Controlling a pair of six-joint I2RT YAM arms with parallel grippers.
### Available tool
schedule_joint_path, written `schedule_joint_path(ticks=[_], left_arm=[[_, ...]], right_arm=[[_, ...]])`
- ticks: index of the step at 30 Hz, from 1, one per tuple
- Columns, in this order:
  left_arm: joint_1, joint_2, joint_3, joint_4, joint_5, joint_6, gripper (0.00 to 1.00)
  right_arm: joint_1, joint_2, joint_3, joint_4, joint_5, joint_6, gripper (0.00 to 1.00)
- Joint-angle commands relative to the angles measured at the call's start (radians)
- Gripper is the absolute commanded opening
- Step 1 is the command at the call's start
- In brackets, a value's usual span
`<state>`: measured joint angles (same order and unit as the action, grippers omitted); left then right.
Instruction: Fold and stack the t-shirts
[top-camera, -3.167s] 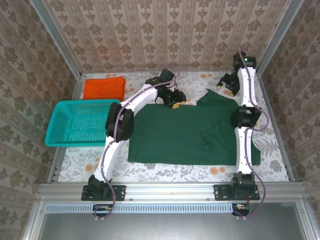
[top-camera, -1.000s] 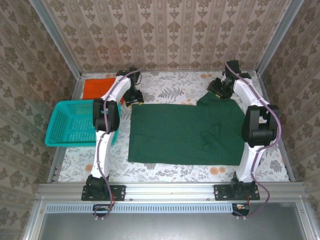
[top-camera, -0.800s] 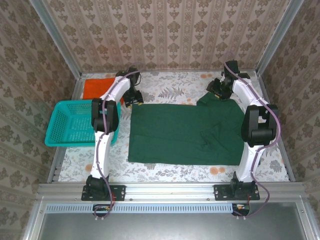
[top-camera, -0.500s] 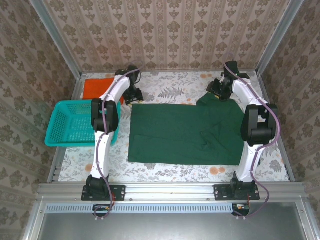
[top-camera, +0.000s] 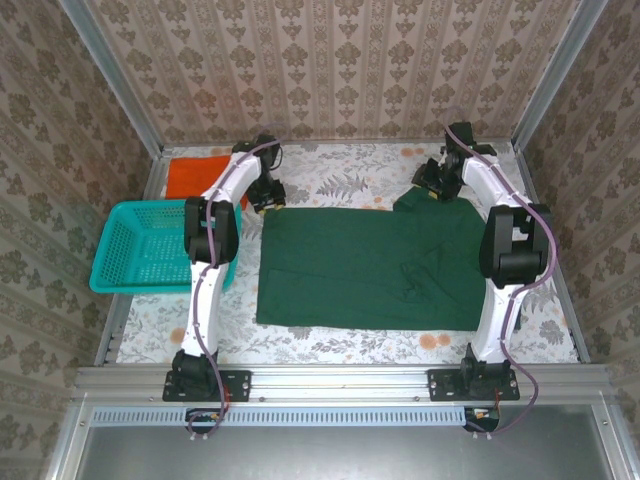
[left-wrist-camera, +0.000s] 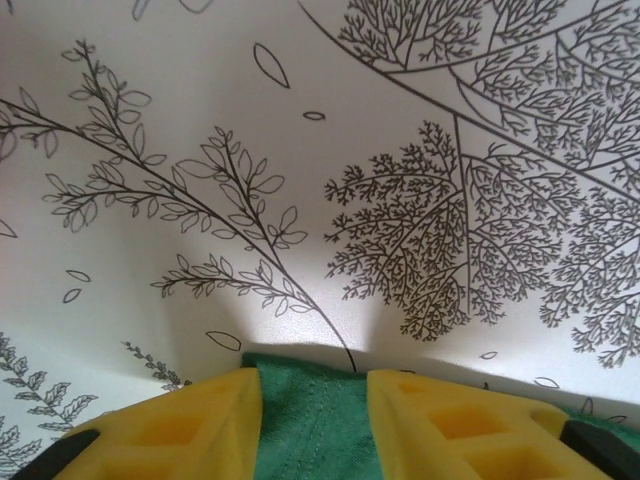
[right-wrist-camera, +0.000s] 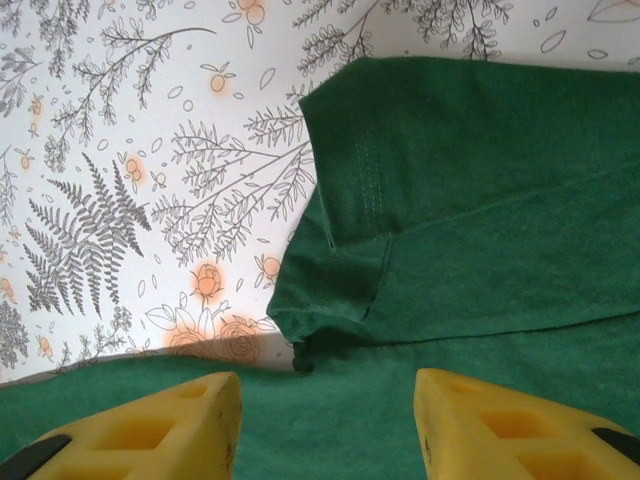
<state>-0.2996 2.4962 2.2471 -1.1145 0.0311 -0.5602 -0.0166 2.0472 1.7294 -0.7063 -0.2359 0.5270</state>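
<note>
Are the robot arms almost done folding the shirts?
Not yet, about halfway. Done: the orange t-shirt lies folded at the far left. In hand: the green t-shirt lies spread out flat. The left gripper has its fingers on either side of the shirt's far edge, and the right gripper is open over the sleeve. Left to do: fold the green one and stack the two shirts.

Green t-shirt running off the bottom edge between the left pincer's fingers, orange t-shirt lying partly hidden behind the left arm, basket rim disappearing under it.
</note>
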Motion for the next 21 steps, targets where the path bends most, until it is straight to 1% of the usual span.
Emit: schedule_joint_path(ticks=[1, 4, 7, 11, 15, 17, 21], left_arm=[[-0.002, 0.019, -0.017, -0.024, 0.000, 0.016, 0.38], [0.000, 0.026, -0.008, -0.022, -0.007, 0.022, 0.36], [0.005, 0.034, 0.006, -0.025, -0.008, 0.026, 0.31], [0.005, 0.039, 0.011, -0.020, 0.000, 0.033, 0.21], [0.005, 0.040, 0.013, -0.018, 0.009, 0.035, 0.12], [0.005, 0.040, 0.014, -0.016, 0.012, 0.039, 0.06], [-0.001, 0.039, 0.013, -0.019, 0.012, 0.044, 0.02]], right_arm=[[0.005, 0.033, 0.050, -0.038, 0.025, 0.006, 0.51], [0.007, 0.057, 0.083, -0.058, 0.040, 0.012, 0.51], [0.009, 0.087, 0.120, -0.087, 0.061, 0.016, 0.50], [0.016, 0.137, 0.179, -0.131, 0.090, 0.016, 0.49], [0.032, 0.196, 0.248, -0.175, 0.112, 0.009, 0.48], [0.040, 0.226, 0.287, -0.203, 0.124, 0.009, 0.48], [0.052, 0.287, 0.368, -0.259, 0.154, 0.006, 0.45]])
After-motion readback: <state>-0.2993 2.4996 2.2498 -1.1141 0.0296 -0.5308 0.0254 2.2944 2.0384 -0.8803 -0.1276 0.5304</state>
